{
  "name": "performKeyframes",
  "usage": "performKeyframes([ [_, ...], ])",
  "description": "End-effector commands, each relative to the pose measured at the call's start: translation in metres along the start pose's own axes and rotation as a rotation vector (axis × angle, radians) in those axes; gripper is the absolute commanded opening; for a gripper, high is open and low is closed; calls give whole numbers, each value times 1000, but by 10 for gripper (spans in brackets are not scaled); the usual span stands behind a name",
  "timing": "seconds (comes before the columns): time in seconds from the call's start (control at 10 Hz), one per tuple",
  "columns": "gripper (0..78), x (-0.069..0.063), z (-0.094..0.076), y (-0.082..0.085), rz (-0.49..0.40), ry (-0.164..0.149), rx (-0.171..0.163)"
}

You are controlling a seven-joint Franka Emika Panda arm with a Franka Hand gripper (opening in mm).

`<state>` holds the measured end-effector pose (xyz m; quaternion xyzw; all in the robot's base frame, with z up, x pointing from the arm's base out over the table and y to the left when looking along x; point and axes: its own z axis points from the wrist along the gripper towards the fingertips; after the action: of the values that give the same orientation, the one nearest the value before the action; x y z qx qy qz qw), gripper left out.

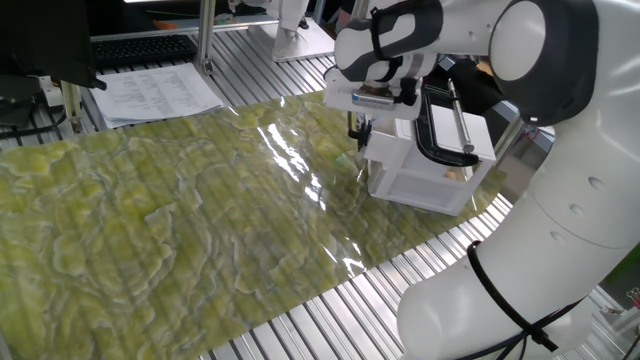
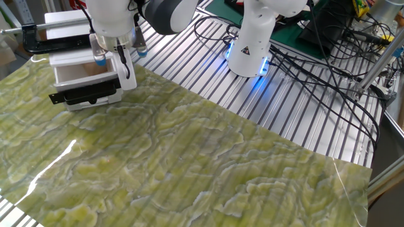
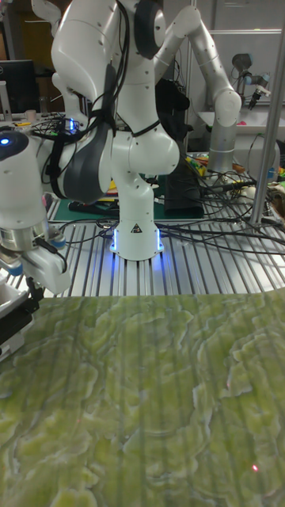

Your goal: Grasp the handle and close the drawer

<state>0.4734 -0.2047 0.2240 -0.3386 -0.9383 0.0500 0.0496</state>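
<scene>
Drawer (image 2: 88, 79) sits part-open in the clamped white cabinet (image 1: 425, 180). Your pincer (image 2: 117, 63) meets the handle (image 2: 85, 96)'s right end; closure unclear. Expect light, stiff plastic: grip the bar itself, push gently.

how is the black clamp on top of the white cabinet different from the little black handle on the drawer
The clamp is much bigger than the handle and wraps around the cabinet top; the handle is a thin pull fixed to the drawer front. The clamp carries a silver screw rod; the handle shows no metal. The clamp sits free of the arm, while the end effector is right at the handle. Both are black.
</scene>
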Motion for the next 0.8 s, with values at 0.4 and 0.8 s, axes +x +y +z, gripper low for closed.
performKeyframes([
  [0.4,16,-1,-5,-5,4,-8,-7],
  [0.8,16,-1,-6,-6,-2,-4,-8],
])
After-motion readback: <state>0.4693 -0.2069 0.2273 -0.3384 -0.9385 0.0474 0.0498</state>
